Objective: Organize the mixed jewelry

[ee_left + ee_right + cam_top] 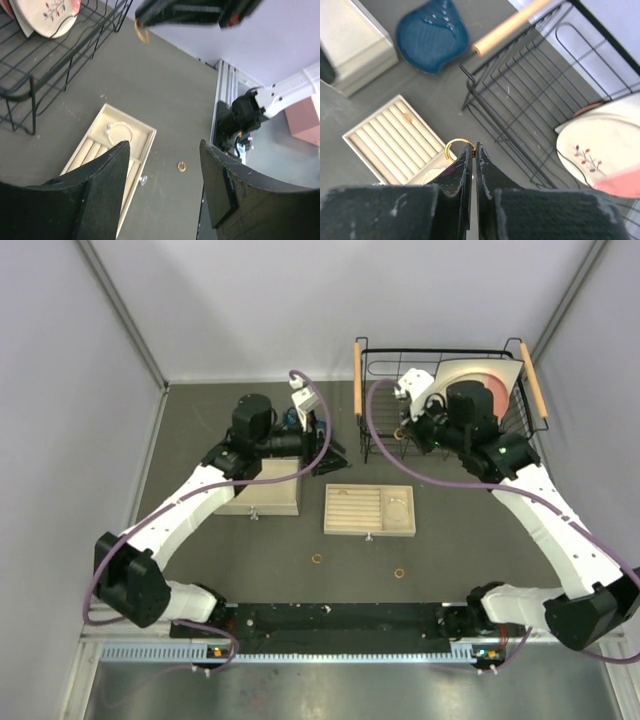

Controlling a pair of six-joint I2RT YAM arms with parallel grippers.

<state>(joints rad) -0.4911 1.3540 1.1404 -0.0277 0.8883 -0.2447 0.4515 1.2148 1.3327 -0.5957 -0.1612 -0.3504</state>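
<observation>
Here the rack (pixel 385 370) fills the far right corner, the box (pixel 275 498) lies under the left arm, and the tray (pixel 368 511) sits mid-table where both arms can reach it. The left gripper (pixel 162 150) hangs spread wide and empty, while the right gripper (pixel 474 147) is pinched tight on a gold ring (pixel 455 142) by its rim (probably so it can go edge-first into a slot), aloft between rack and tray. The silver hoop (pixel 119 131) lies in the tray's square compartment, a small ring (pixel 408 118) in its slotted rows, and two more wait on the table nearer the bases, a left ring (pixel 316 559) and a right ring (pixel 399 571).
</observation>
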